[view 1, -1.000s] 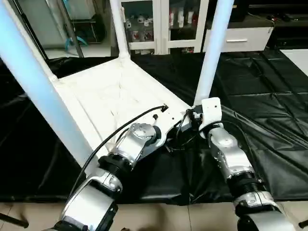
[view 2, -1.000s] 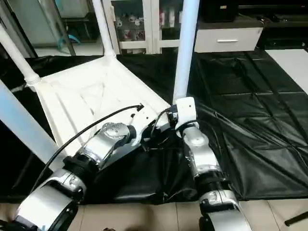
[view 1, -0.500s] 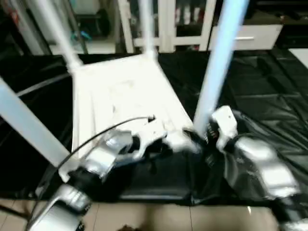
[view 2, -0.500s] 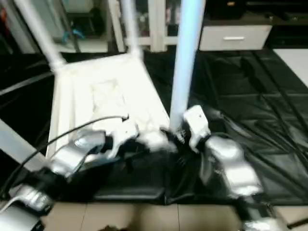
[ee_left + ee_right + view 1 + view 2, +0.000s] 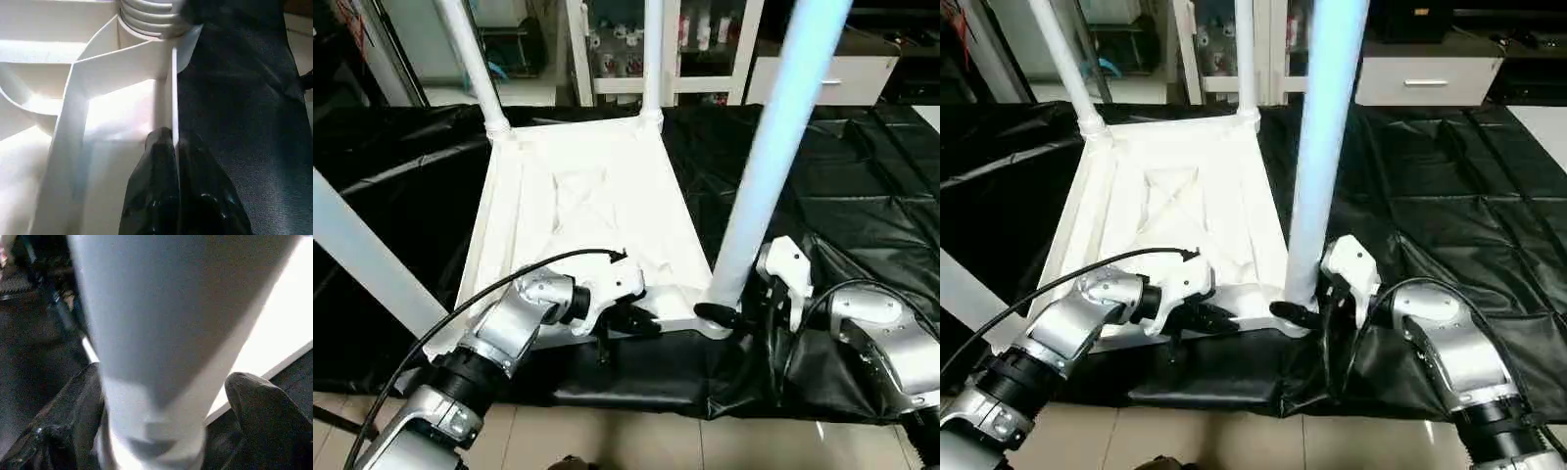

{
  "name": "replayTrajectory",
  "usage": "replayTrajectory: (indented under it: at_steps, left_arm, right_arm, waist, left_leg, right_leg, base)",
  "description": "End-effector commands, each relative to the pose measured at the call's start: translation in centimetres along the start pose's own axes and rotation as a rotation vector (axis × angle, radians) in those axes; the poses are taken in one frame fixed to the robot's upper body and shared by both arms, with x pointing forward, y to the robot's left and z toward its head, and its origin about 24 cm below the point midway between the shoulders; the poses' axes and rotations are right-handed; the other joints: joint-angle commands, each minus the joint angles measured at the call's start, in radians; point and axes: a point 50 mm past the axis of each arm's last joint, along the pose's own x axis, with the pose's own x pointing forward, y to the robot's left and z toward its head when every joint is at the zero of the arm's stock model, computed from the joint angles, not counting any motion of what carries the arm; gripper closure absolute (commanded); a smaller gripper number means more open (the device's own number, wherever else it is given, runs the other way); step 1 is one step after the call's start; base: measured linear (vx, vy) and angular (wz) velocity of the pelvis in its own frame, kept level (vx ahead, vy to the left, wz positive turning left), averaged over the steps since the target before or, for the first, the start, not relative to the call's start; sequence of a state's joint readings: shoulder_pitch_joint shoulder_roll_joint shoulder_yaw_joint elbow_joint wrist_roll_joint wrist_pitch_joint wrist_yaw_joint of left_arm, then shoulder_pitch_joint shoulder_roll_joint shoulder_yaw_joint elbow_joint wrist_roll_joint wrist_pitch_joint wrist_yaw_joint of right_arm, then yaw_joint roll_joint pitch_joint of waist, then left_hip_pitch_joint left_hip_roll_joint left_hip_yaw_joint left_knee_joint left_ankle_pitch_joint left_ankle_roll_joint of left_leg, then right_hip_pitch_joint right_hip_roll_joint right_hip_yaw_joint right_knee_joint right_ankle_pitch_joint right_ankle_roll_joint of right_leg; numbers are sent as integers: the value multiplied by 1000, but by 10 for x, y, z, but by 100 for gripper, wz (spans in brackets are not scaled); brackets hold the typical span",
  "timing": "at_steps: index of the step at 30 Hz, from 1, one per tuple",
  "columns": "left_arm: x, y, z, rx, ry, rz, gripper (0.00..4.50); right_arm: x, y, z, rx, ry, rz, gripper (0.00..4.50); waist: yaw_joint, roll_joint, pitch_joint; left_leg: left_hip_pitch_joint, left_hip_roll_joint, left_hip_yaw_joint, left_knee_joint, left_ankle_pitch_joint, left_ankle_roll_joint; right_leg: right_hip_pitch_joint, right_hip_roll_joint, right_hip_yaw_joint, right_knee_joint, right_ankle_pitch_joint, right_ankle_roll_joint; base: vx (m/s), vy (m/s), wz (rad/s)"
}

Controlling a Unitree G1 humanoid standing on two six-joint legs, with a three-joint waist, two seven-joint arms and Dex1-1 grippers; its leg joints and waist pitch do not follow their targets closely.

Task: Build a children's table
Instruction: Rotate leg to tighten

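Observation:
The children's table lies upside down on the black mat, its white ribbed top [image 5: 587, 196] facing up. Four white legs stand in its corner sockets: two at the far corners [image 5: 470, 59] [image 5: 652, 54], one near left [image 5: 362, 255], one near right [image 5: 773, 147]. My left gripper [image 5: 641, 323] is shut on the top's near rim [image 5: 173, 98], with that thin edge pinched between its black fingers [image 5: 156, 161]. My right gripper [image 5: 166, 431] is open around the foot of the near right leg [image 5: 161, 323]. One finger [image 5: 83, 421] is close against the leg and the other [image 5: 259, 406] stands apart from it.
The black mat [image 5: 862, 166] is creased and covers the raised work surface around the table. Pale floor tiles [image 5: 636, 446] show along the near edge. A glass-door cabinet [image 5: 695, 39] and a white drawer unit [image 5: 862, 73] stand at the back. A black cable [image 5: 509, 279] loops over my left forearm.
My head camera has swung, so the whole picture has shifted. The right gripper's fingers have spread wider around the near right leg's foot. The left gripper stays shut on the rim.

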State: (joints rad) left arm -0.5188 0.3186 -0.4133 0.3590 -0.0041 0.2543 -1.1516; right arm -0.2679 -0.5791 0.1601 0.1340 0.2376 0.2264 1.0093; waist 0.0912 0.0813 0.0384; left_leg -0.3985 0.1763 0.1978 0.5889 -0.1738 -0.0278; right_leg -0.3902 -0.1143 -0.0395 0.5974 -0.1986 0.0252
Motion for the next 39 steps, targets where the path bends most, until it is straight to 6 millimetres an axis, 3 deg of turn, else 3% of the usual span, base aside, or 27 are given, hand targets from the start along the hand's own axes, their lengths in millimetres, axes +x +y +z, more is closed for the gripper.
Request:
replayTrajectory:
  at_steps: [1,7,8,10,17,22,27,29,30,32,33,34,36,37,39]
  left_arm:
    - [3,0,9,39,-16,-42,450]
    - [3,2,10,37,-20,-31,450]
    - [3,2,10,35,-23,-28,450]
    - [2,2,10,33,-25,-24,450]
    - [1,2,9,34,-24,-22,450]
    - [0,2,7,30,-25,-22,450]
    - [2,2,8,16,-39,-15,450]
    - [2,3,8,13,-42,-9,450]
    - [3,6,9,0,-50,22,450]
    - [3,6,9,0,-50,22,450]
    - [12,11,11,-31,-74,88,450]
    - [12,11,11,-31,-74,88,450]
    - [16,13,12,-41,-80,110,450]
    - [21,15,13,-53,-86,134,450]
    - [32,21,17,-80,-93,209,450]
  right_arm:
    - [-2,2,-7,-1,46,37,37]
    - [-3,1,-11,8,63,50,52]
    - [-2,1,-11,8,64,48,80]
    - [-1,0,-11,9,60,44,89]
    - [0,-1,-9,13,46,43,158]
    - [0,0,-9,27,31,49,173]
    - [4,3,-10,66,-23,28,175]
    - [5,3,-10,70,-31,20,175]
    - [10,-2,-10,103,-64,-67,176]
    - [10,-2,-10,103,-64,-67,176]
    - [21,-12,-15,203,-126,-285,176]
    - [21,-12,-15,203,-126,-285,176]
    - [25,-14,-16,244,-145,-361,176]
    - [30,-15,-18,288,-162,-432,176]
    - [42,-17,-24,375,-158,-593,176]
  waist:
    - [-3,-18,-66]
    - [-3,-22,-65]
    - [-3,-22,-65]
    - [-4,-26,-67]
    - [-3,-26,-68]
    - [-3,-25,-66]
    - [-4,-14,-66]
    - [-6,-18,-67]
    - [-9,-13,-65]
    - [-13,-16,-64]
    - [-16,-15,-65]
    - [-22,-12,-61]
    - [-33,-17,-62]
    - [-37,-12,-61]
    - [-47,-19,-59]
  left_leg:
    - [28,48,-18,-61,-150,100]
    - [25,48,-19,-59,-174,101]
    - [26,48,-19,-59,-172,99]
    - [26,47,-19,-57,-160,103]
    - [23,46,-19,-53,-144,116]
    - [23,46,-19,-54,-171,105]
    - [25,46,-20,-56,-191,90]
    - [23,45,-20,-56,-190,89]
    - [24,44,-20,-57,-199,84]
    - [22,42,-21,-60,-229,69]
    - [22,43,-23,-62,-236,62]
    - [25,41,-20,-64,-258,46]
    - [21,38,-26,-70,-290,15]
    - [21,38,-26,-72,-303,12]
    - [24,37,-24,-72,-310,4]
  right_leg:
    - [35,-29,19,-53,-23,-271]
    - [36,-31,19,-53,-52,-276]
    - [36,-30,19,-53,-54,-274]
    - [36,-30,19,-51,-41,-276]
    - [36,-30,19,-48,-32,-279]
    - [34,-30,19,-50,-71,-272]
    - [32,-29,19,-50,-74,-272]
    - [33,-28,19,-50,-65,-273]
    - [31,-27,18,-52,-69,-273]
    - [33,-28,17,-54,-105,-267]
    - [33,-28,18,-54,-114,-261]
    - [23,-28,19,-61,-143,-258]
    - [32,-27,14,-62,-196,-236]
    - [27,-28,16,-64,-207,-231]
    - [22,-26,19,-69,-211,-221]
  base:
    - [0,0,0]
    - [0,0,0]
    - [0,0,0]
    - [0,0,0]
    - [0,0,0]
    - [0,0,0]
    - [0,0,0]
    - [0,0,0]
    - [0,0,0]
    - [0,0,0]
    - [0,0,0]
    - [0,0,0]
    - [0,0,0]
    - [0,0,0]
    - [0,0,0]
